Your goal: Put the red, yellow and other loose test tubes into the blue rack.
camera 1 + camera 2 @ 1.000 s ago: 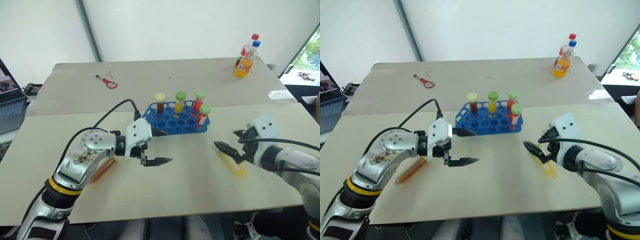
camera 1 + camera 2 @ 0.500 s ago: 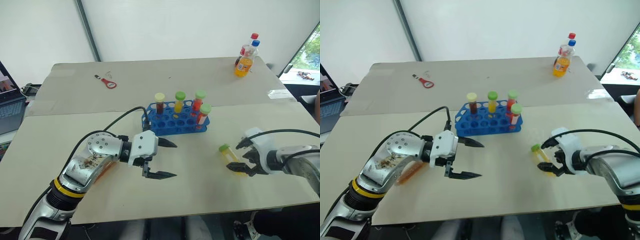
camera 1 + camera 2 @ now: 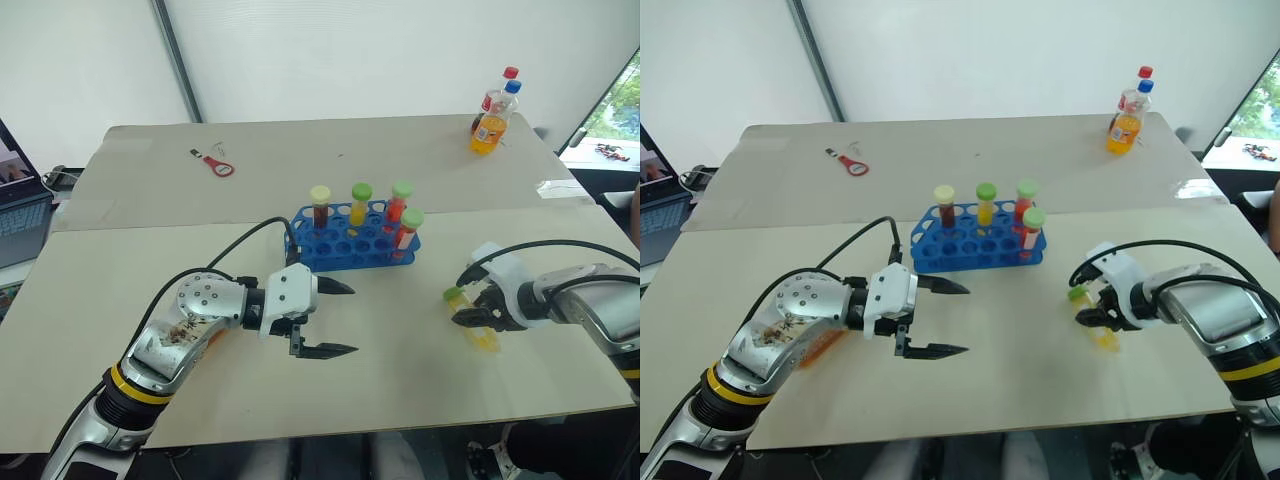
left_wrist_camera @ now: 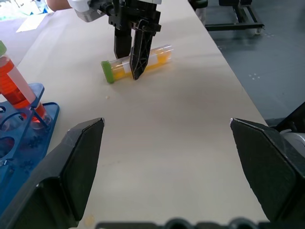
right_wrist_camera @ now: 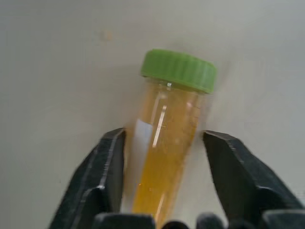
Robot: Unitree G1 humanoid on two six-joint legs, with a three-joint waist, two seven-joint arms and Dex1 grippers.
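Note:
The blue rack (image 3: 350,247) stands mid-table with several capped tubes upright in it. To its right a yellow test tube (image 3: 480,331) with a green cap lies flat on the table. My right gripper (image 3: 468,314) points down over it, its fingers (image 5: 112,171) still closing on both sides of the tube (image 5: 164,157). My left gripper (image 3: 354,320) hovers open and empty in front of the rack. A red-orange tube (image 3: 818,347) lies on the table, partly hidden under my left forearm.
A red-handled tool (image 3: 218,165) lies at the far left of the table. Two drink bottles (image 3: 492,122) stand at the far right corner. A laptop (image 3: 20,215) sits off the table's left edge. The table's front edge runs close below both arms.
My right gripper has swung down over the yellow tube and is closing its fingers around it. The left gripper stays open and has hardly moved.

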